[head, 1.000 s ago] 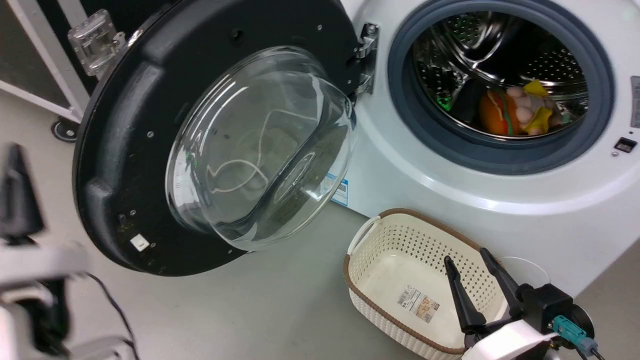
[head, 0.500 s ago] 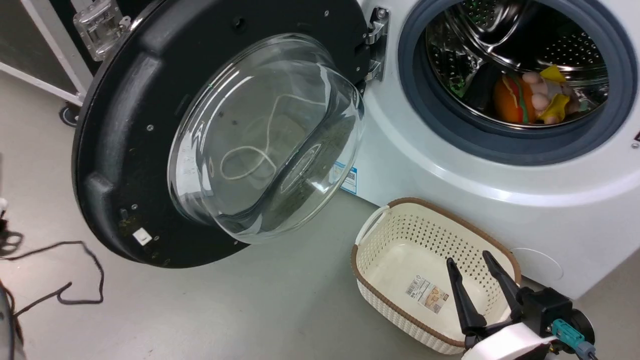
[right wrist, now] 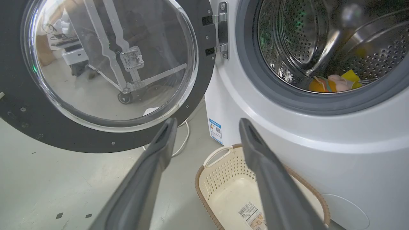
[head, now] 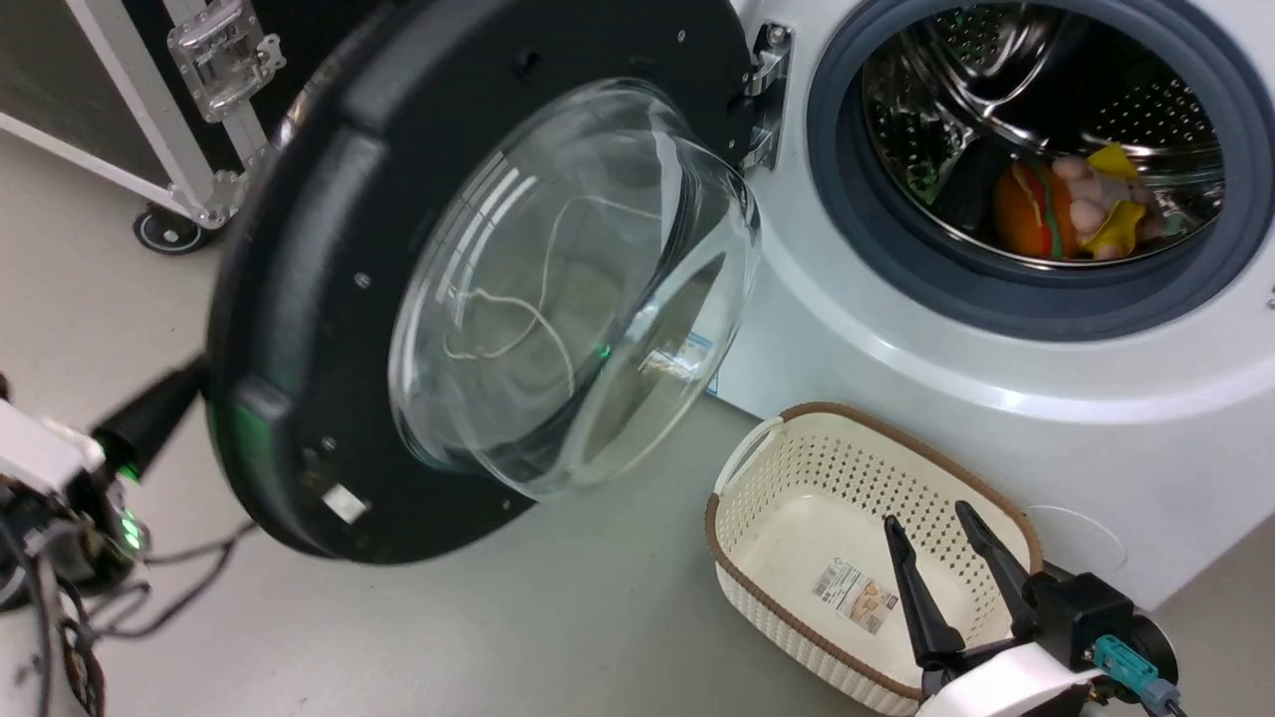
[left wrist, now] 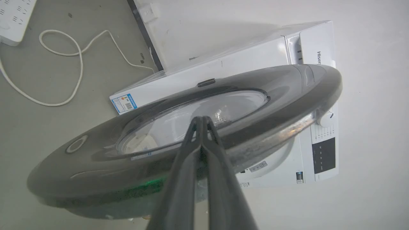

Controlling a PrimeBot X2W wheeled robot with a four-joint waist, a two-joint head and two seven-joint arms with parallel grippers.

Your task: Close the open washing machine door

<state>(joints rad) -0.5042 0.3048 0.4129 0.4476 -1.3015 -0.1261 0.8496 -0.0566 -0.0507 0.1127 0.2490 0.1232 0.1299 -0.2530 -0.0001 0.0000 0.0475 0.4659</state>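
Grey floor [head: 558, 617], and a black case [head: 60, 90] with metal edging at the back left. The white washer [head: 996, 398] stands on the floor. Its drum is open, with soft toys [head: 1056, 204] inside. A cream basket [head: 797, 413] sits on the floor just beside the washer's front bottom edge.

The door [head: 329, 249] hangs on its hinge [head: 769, 60] at the left edge of the washer front. It is swung out and well apart from the opening, with the glass bowl facing us.

The left gripper [left wrist: 201, 119] has its fingers pressed together with nothing between them. In the left wrist view the tips sit on the door's outer face, by the window edge. We take that as contact but can't be sure. The right gripper [head: 924, 518] has its fingers spread and empty, and hangs over the basket away from the door.

Handling, as we judge it:
- **The door:** it is stiff and fairly heavy, and swings freely on one hinge.
- **Its surface:** the glossy face is slippery and the glass bowl is breakable.
- **Where to push:** no grasp is needed. Push flat on the black outer rim at the side far from the hinge, not on the glass.
- **Finishing:** the latch probably needs a firm last press.
- **Risk:** closed tips could skid across the gloss.
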